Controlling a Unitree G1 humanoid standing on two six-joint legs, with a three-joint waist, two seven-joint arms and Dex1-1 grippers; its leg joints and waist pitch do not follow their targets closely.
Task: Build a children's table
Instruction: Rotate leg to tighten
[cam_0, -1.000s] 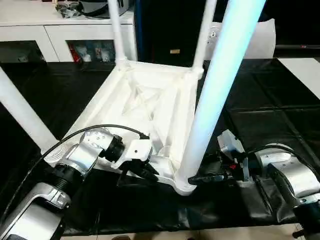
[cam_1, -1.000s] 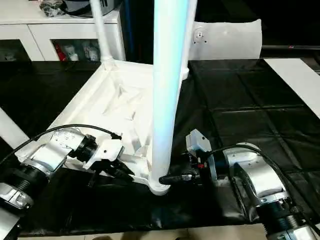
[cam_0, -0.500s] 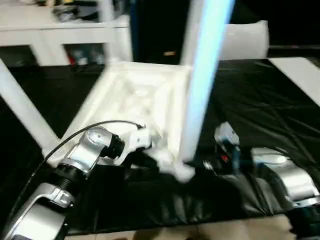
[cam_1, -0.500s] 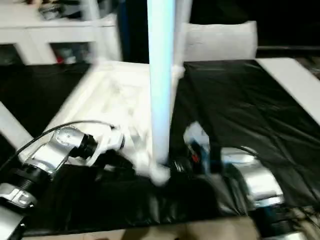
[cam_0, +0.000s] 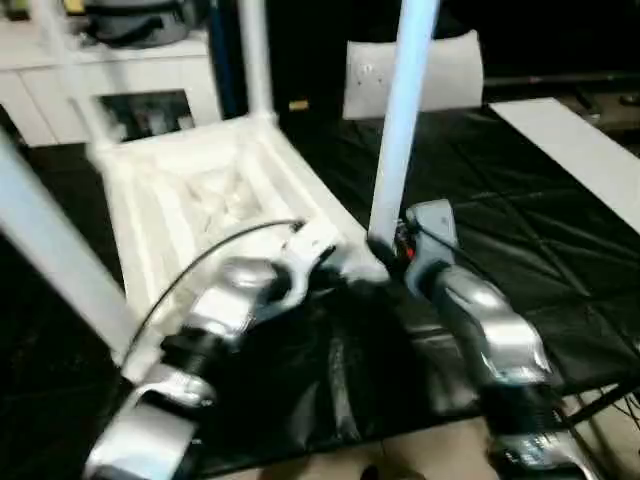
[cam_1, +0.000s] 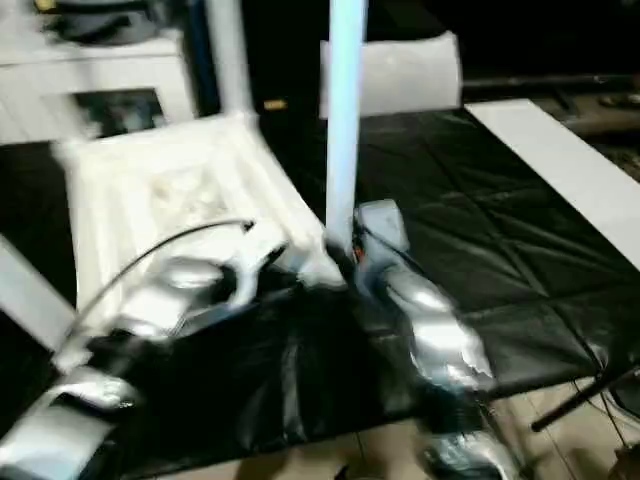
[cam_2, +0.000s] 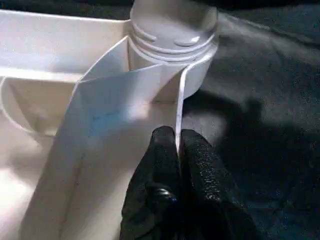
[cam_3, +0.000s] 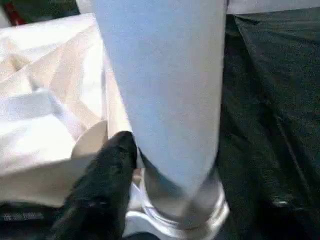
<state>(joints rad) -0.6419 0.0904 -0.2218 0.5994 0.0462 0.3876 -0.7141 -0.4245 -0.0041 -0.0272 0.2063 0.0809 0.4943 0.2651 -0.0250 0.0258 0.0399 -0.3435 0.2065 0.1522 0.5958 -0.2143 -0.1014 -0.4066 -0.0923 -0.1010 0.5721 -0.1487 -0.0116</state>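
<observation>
Left wrist view: gripper (cam_2: 177, 155) pinching table rim (cam_2: 181, 107).

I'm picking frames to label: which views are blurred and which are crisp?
Both eye views are motion-smeared: table top, near leg and forearms lack edges. Left wrist view is sharp: left gripper pinching a rim. Right wrist view is soft, the leg close up.

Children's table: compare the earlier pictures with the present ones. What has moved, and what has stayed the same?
The children's table has swivelled on the black cover: its near corner slid away from the front edge, its far side swung to the robot's left. Both arms swung inward with it. Unchanged: the left gripper stays pinched on the rim; the right gripper stays at the foot of the near leg.
</observation>
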